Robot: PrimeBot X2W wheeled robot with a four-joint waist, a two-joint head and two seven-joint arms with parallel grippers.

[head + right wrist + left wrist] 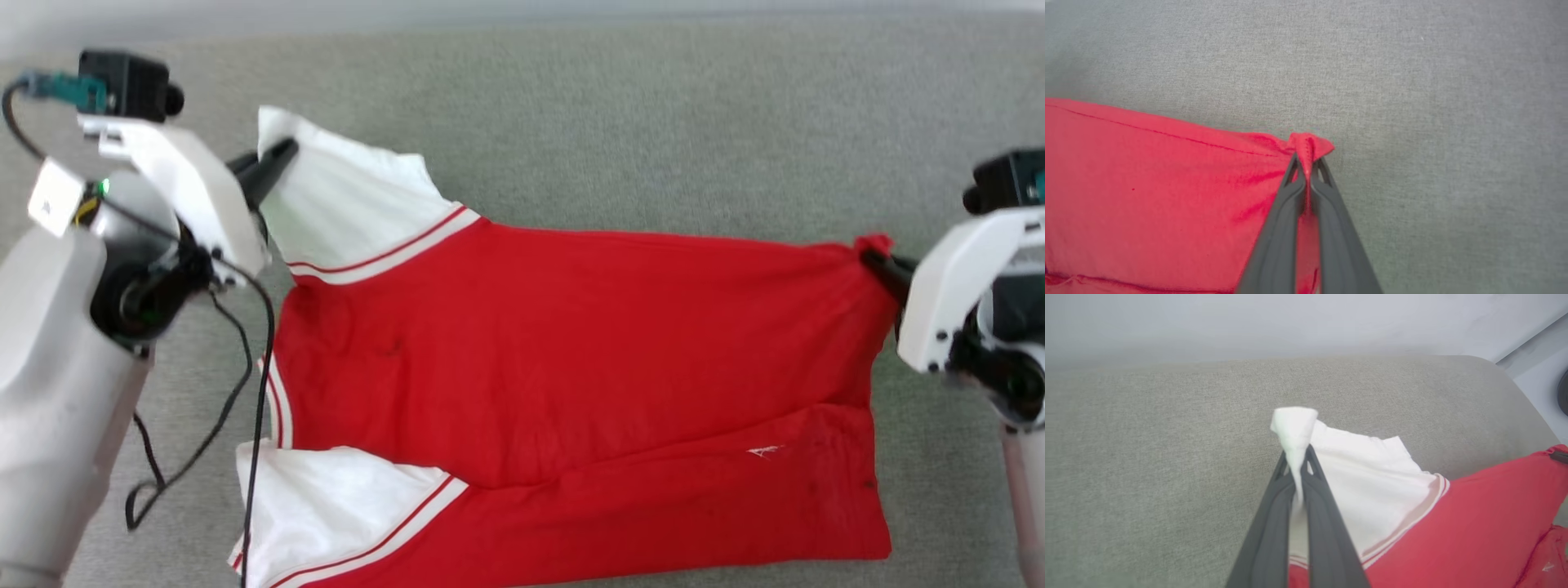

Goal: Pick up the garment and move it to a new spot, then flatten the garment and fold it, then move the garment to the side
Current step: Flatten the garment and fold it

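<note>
so the left gripper [279, 153] is pinching the garment [571, 343] by its white sleeve at 10 o'clock, right gripper [869, 260] is pinching the red corner at 3

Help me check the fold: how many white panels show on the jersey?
2. The far panel, upper left in the head view, has its tip pinched in the left gripper. The near panel, lower left, lies loose. Folds may hide more.
</note>
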